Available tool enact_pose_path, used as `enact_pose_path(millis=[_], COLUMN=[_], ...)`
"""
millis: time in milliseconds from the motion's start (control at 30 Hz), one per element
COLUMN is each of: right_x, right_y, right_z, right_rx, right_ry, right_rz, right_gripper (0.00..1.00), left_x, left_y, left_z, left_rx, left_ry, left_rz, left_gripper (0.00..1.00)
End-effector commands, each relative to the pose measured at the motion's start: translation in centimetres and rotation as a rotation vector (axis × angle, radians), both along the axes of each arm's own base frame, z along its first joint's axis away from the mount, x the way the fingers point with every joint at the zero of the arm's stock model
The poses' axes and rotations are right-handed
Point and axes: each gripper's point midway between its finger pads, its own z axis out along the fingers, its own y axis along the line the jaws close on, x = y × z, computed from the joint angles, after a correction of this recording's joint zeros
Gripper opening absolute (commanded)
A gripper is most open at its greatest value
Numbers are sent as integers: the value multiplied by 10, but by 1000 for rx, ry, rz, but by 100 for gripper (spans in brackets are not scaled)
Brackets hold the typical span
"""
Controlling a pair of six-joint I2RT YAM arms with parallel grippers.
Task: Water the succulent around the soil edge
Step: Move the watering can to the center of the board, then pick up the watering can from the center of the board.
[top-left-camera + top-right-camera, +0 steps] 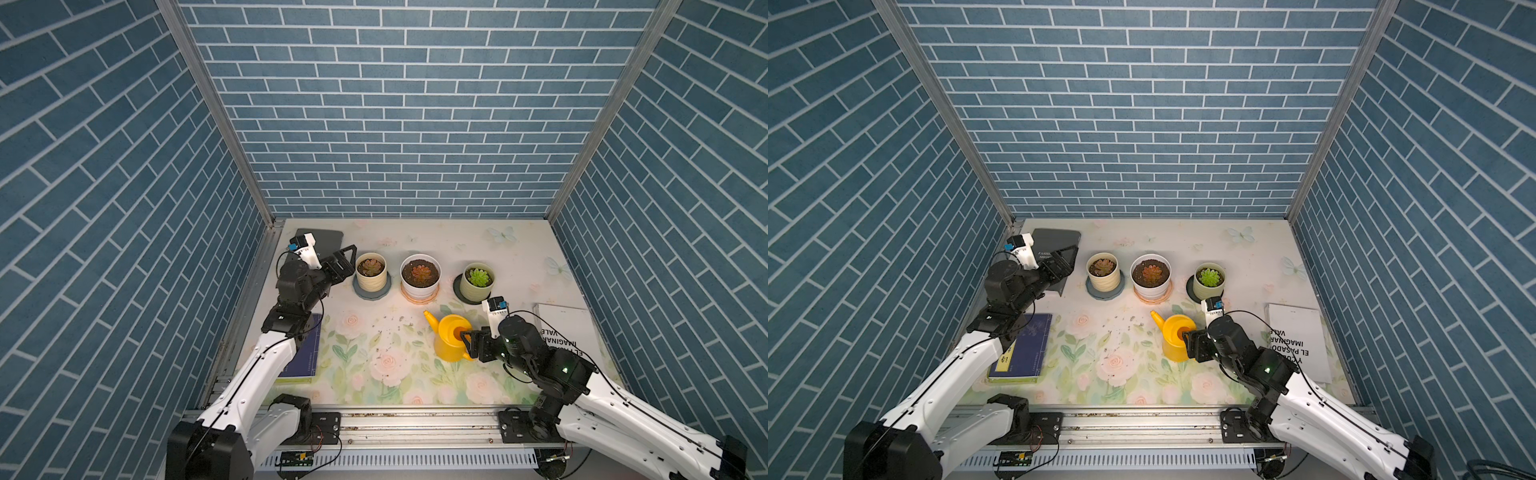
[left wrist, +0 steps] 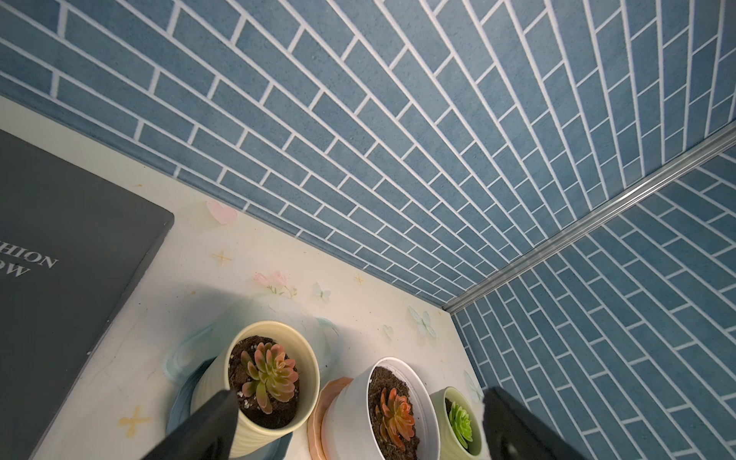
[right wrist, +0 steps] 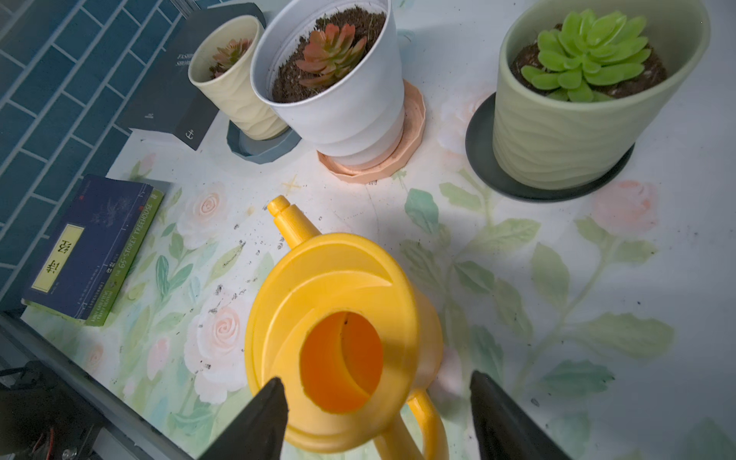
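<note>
Currently succulent [image 1: 370, 267] just beside left pincer [image 1: 350, 263].

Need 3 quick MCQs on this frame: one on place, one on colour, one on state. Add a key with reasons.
1. The yellow plastic watering can stands:
A. on the floral table, nearer the arm bases than the wide white pot
B. against the back wall
C. on a book

2. The saucer under the cream ribbed pot is:
A. peach
B. grey-blue
C. yellow

3. The right hand is:
A. shut on the spout
B. open, straddling the can's handle
C. far from the can

Key:
1 A: both top views show it in front of the pots.
2 B: the right wrist view shows its grey-blue rim.
3 B: its fingers stand apart on either side of the handle.
</note>
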Motion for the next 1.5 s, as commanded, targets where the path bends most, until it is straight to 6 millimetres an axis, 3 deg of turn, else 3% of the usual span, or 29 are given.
enact_pose_path(millis=[0,233,500,700,867,1467], right_x=[-14,-31,-33,-29,-23,-15], right_y=[-7,-6,6,-3,9,6], right_z=[-1,-15,-38,-52,-51,-68], right_rx=[-30,-70,-166,-181,-115,-73], right_ry=[51,99,73,34,-39,-168], right_rz=[-4,-11,-19,-45,-16,0], right_gripper=[74,72,68,65,56,44], left_x=[-2,-4,-3,-1,2,1], left_y=[-3,-2,-4,-5,-7,-6], left_z=[16,13,12,10,5,-2], left_rx=[18,21,20,19,19,25], left_ry=[-34,-31,-25,-19,-4,25], left_rz=[-18,-13,-24,-28,-36,-30], left_gripper=[100,100,100,100,100,100])
